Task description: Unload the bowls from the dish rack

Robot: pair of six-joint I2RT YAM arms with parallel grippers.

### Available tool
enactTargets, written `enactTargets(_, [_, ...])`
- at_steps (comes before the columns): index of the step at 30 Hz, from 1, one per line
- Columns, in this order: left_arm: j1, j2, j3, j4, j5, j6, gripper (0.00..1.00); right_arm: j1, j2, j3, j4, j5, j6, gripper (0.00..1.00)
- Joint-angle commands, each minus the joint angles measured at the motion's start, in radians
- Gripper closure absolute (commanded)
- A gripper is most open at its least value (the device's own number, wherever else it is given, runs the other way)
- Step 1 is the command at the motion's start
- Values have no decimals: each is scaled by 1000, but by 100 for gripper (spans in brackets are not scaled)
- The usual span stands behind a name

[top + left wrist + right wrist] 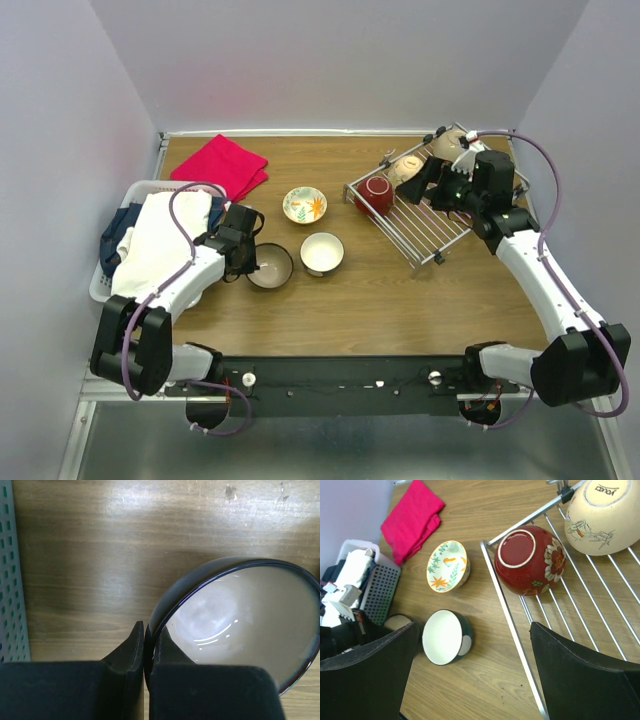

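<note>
Nearest me, the left gripper (145, 630) is nearly closed on the rim of a dark bowl (240, 625), one finger outside the wall and one inside. The bowl sits upright on the counter (400, 300), just right of the basket (104, 282) heaped with laundry.

Beside it to the right stands a teal bowl (445, 636) with a white inside, upright and apart from the dark one. A little farther back is the floral bowl (448, 566), also upright on the counter.

On the right, my right gripper (474, 630) hangs over the rack's (505, 615) left rim with its jaws spread wide, holding nothing. A red bowl (530, 560) lies in the rack's left corner, foot ring turned up toward the wrist camera, and a cream bowl (607, 515) lies behind it the same way. The arm hides part of the rack in the top view, so I cannot tell how many more bowls it holds.

Farthest back, left, a red cloth (222, 165) lies folded.
</note>
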Motion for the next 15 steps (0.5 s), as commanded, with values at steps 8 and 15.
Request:
enactTargets(8, [37, -22, -49, 108, 15, 14, 67, 0, 51, 23, -97, 123, -84, 0])
enactTargets(15, [37, -109, -44, 98, 10, 33, 38, 1, 91, 75, -130, 207, -153, 0])
